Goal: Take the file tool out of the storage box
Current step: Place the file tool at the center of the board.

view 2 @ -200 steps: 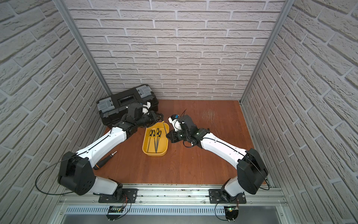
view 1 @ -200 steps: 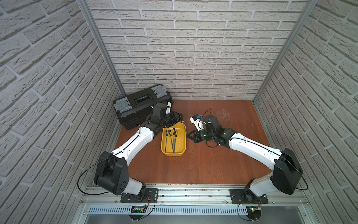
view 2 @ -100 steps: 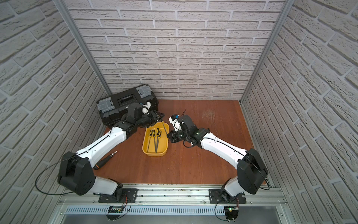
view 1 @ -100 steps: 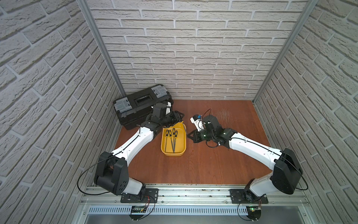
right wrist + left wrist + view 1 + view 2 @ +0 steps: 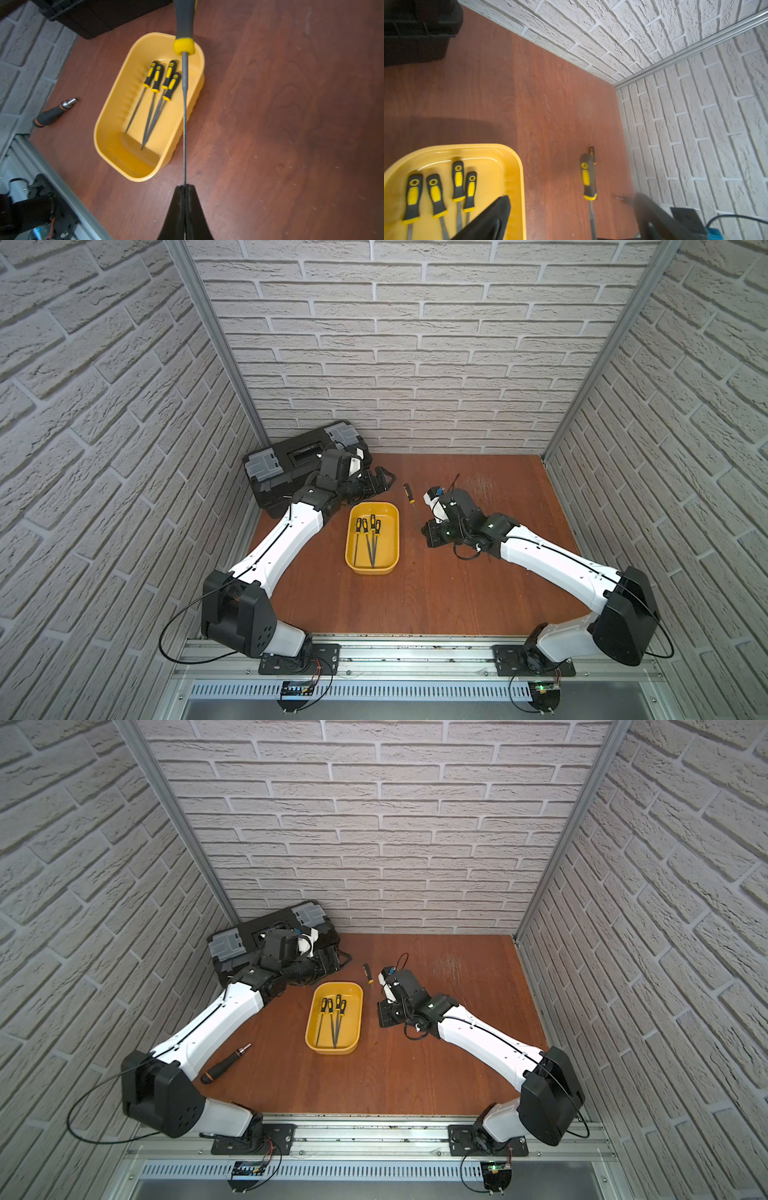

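Yellow-and-black file tool (image 5: 184,116) is out of the storage box (image 5: 135,158), pinched only at its far tip.

Its steel blade runs just beside the box's long wall, over the table (image 5: 270,124). The right end effector (image 5: 184,188) is clenched on the very end of that blade, with the handle sticking out far from the grip. I cannot tell whether the handle rests on the wood or hangs just above it. Four more files (image 5: 162,83) lie in the box. The left end effector (image 5: 382,483) stands wide open near the handle, grasping nothing, close to the black toolbox (image 5: 291,464). To my eye the weak spot is that narrow pinch. The handle's weight could twist the blade in the grip, so it droops, slips free, or swings against the box rim or the open left end effector.
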You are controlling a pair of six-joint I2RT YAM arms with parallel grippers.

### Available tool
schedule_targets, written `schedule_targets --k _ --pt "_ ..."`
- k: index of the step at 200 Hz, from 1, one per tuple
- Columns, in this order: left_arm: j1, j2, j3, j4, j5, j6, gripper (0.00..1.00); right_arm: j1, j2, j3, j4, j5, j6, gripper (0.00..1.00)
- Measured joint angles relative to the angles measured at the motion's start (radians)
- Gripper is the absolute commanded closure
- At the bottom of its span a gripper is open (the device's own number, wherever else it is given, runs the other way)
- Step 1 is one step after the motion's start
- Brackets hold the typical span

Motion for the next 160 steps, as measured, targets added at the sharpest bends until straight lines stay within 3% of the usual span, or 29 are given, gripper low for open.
schedule_targets --k 40,93,137,160 --pt "0.001 0.022 0.055 -0.151 -0.061 0.107 0.1 -0.024 -0.079 -0.055 -0.088 0.154 0.005 0.97" --pt "-0.029 0.209 0.088 -0.276 -0.148 0.177 0.17 -0.129 -0.179 -0.176 -0.164 0.208 0.001 0.97" --pt "-0.068 0.285 0.119 -0.314 -0.2 0.212 0.18 -0.216 -0.223 -0.235 -0.185 0.206 -0.006 0.97" --pt "-0.076 0.284 0.119 -0.315 -0.204 0.22 0.09 -0.248 -0.216 -0.263 -0.187 0.198 -0.02 0.97"
